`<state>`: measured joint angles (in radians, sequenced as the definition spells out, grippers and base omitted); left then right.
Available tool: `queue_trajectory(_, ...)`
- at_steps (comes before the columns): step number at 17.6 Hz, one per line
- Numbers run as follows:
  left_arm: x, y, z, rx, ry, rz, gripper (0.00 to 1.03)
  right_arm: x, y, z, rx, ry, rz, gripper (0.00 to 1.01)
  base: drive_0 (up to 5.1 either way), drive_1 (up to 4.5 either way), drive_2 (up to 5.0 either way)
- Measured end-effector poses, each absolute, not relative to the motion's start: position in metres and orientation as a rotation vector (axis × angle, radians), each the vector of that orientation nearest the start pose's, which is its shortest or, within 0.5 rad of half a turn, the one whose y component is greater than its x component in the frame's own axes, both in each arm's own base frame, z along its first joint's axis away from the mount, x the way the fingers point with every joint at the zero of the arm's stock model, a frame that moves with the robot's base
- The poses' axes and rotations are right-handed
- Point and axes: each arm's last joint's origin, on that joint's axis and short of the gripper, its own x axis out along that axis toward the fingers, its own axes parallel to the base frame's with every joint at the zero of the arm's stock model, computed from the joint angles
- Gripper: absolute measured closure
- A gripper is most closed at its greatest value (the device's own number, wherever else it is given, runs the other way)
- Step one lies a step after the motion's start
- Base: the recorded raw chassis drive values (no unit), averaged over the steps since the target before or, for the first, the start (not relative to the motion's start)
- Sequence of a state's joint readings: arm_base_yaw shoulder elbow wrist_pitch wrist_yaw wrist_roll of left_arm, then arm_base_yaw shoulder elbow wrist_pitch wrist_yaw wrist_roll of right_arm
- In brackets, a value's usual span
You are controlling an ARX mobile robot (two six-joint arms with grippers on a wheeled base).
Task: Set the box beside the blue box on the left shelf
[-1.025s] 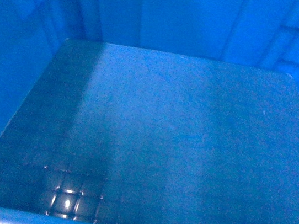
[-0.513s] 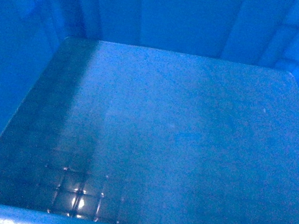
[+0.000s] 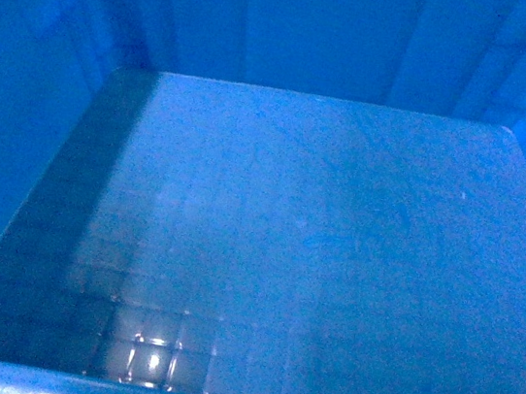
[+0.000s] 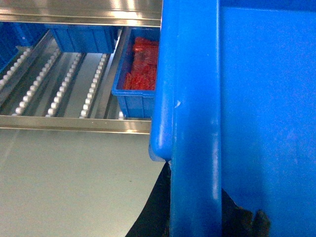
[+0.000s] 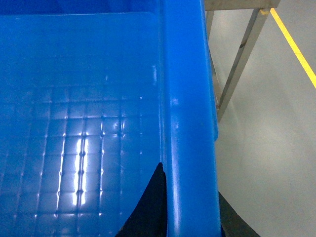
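The box (image 3: 315, 244), a large bright blue crate, fills the head view, showing only its grid-embossed floor and inner walls. My left gripper (image 4: 195, 180) is shut on the box's left rim (image 4: 190, 98), with one black finger on each side of it. My right gripper (image 5: 190, 180) is shut on the right rim (image 5: 187, 98) in the same way. In the left wrist view the left shelf (image 4: 64, 84) of grey rails and white rollers lies ahead to the left. On it sits a blue box (image 4: 129, 101) holding red parts, close to my box's corner.
More blue bins (image 4: 84, 37) stand at the back of the shelf. A steel front rail (image 4: 74, 123) edges the rack, with grey floor (image 4: 74, 182) below it. A metal frame leg (image 5: 242, 59) and a yellow floor line (image 5: 294, 47) show to the right.
The bright reflection on the box floor has drifted rightward and widened, and the floor's far edge sits slightly lower. Both grips look unchanged.
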<state>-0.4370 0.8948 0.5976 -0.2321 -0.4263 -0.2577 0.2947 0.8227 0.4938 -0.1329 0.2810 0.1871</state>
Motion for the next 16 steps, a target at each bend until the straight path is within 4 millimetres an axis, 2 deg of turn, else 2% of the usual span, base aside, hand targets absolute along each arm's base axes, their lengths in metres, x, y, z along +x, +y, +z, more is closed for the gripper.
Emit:
queue_trajectory(6,0.1754,-0.0687,0.2477,-0.032,0.476,0.052,0.95,0.172,0.0438,0.2322,0.053,0.44,-0.028,0.92,-5.0,1.36,3.2)
queue_trajectory(16,0.1753,-0.0687,0.2475,-0.031,0.477,0.051,0.95,0.1719,0.0438,0.2321,0.053,0.442,-0.028,0.92,-5.0,2.39,2.4)
